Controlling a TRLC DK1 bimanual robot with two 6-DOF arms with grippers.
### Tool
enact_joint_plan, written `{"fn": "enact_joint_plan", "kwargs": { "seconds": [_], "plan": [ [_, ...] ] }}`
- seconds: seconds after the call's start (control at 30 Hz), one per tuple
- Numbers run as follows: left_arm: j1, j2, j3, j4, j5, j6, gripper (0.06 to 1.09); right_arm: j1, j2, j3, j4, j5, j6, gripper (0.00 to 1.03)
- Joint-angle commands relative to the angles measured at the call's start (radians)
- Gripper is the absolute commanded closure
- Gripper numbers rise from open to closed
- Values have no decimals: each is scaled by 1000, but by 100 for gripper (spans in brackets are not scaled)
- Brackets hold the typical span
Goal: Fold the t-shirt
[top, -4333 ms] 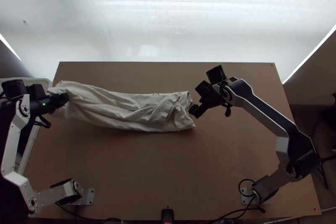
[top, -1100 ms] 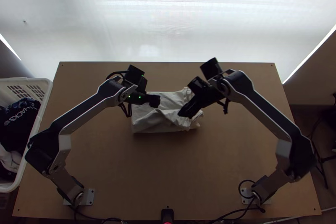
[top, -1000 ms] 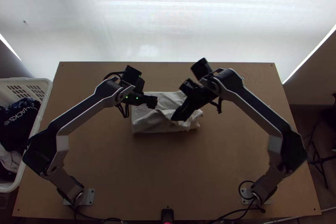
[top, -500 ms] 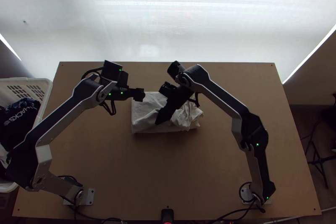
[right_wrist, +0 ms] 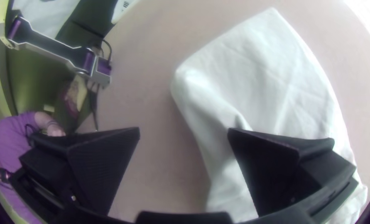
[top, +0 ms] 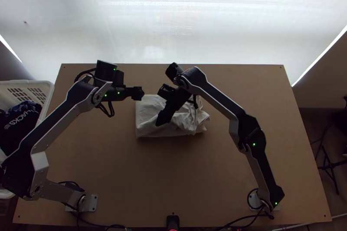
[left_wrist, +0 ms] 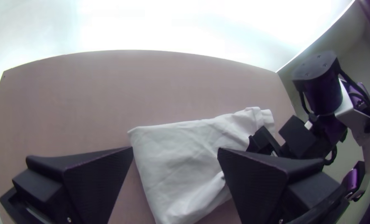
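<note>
Toward the far side of the bench (top: 182, 174), roughly midway across it, lies the white t-shirt (top: 144, 122), folded into a short, roughly rectangular bundle, fairly flat at its left end and rumpled at its right. The left gripper (top: 141, 93) is just beside the far left corner, its fingers (left_wrist: 95, 180) apart with nothing between them. The right gripper (top: 162, 120) is over the bundle's near part, its fingers (right_wrist: 272, 166) also spread; seen from that wrist, one finger covers part of the cloth while the other has bare bench behind it. The fabric should be light and very soft, creasing readily and unlikely to suffer from a firm pinch, but a single layer could peel up and loosen the packet. For another fold, the best hold is probably a corner at the flat left end, with all the layers taken together, well in from the edge, then a low, slow lift. The rumpled right end looks a poor place to grip, since the loose creases there may pull out unevenly. Most of the folding seems done; a last fold or some smoothing of that right end appears to remain.
</note>
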Motion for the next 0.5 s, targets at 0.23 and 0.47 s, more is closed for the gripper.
{"fn": "enact_joint_plan", "kwargs": {
  "seconds": [0.23,0.47],
  "plan": [
    [27,1,-14,15,9,-2,10,55,-75,-39,143,301,-27,4],
    [27,8,-8,21,15,-8,10,42,-115,-133,183,318,-35,4]
  ]
}}
